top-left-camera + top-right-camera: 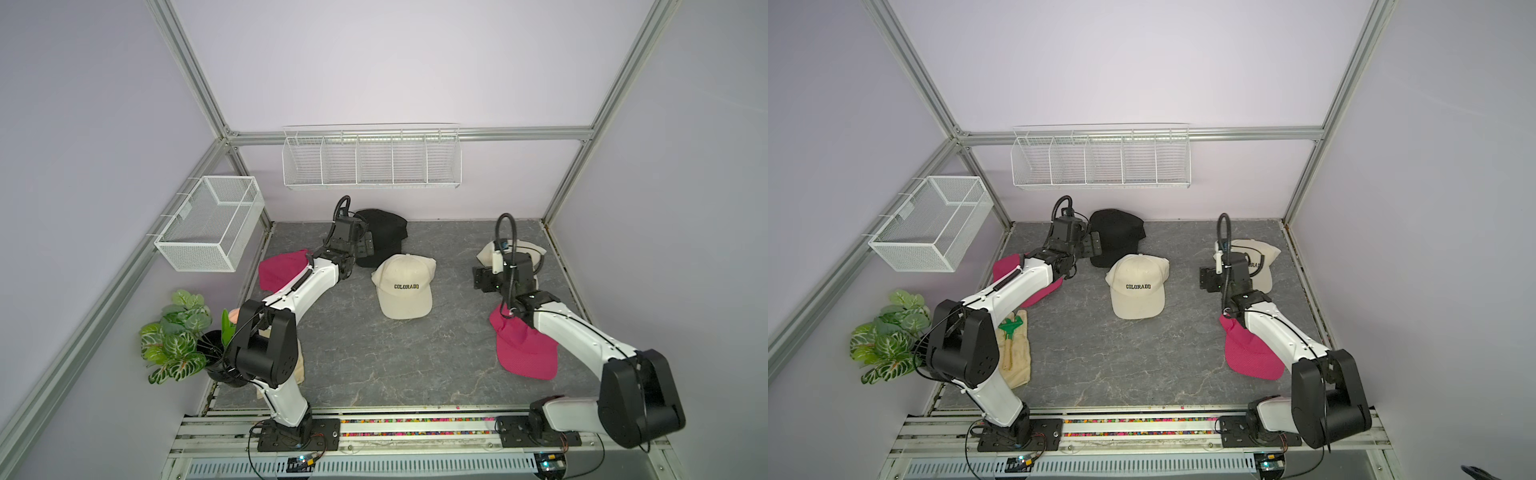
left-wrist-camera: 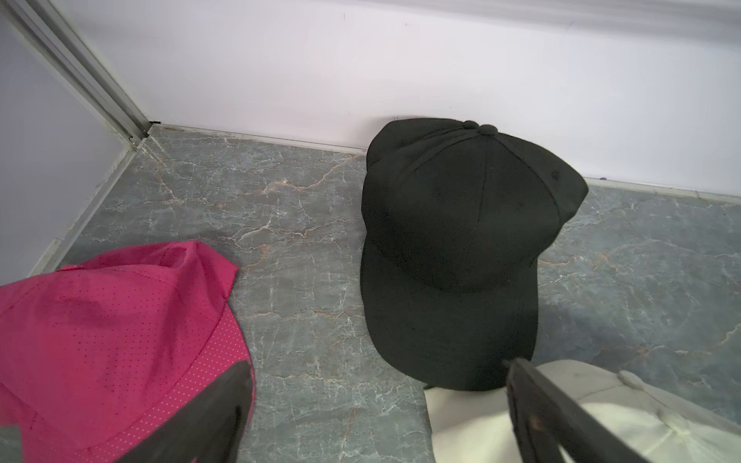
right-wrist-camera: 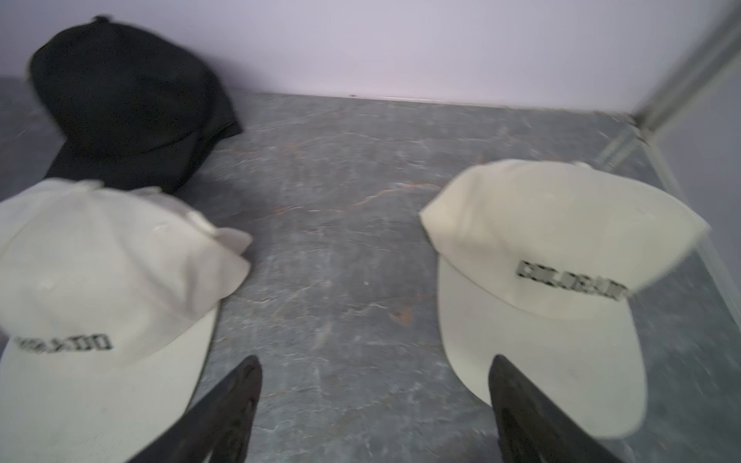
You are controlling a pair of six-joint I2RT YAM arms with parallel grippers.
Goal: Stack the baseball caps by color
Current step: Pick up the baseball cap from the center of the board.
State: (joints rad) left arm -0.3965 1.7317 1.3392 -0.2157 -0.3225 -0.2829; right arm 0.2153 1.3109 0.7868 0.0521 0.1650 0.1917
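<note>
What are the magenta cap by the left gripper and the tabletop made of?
Magenta cap: thin, synthetic-looking fabric, matte; rows of tiny perforations dot it. Tabletop: grey marble look, pale and rusty veins, low sheen; real stone or printed sheet is unclear.

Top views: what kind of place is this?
Probably a lab robot cell, not a real shop: aluminium frame enclosure, arm bases bolted to a rail, empty wire basket as a prop.

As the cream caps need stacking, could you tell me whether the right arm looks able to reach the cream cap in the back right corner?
Probably yes: its open fingers hover beside that cream cap, with only bare table ahead and nothing lying on the cap.
</note>
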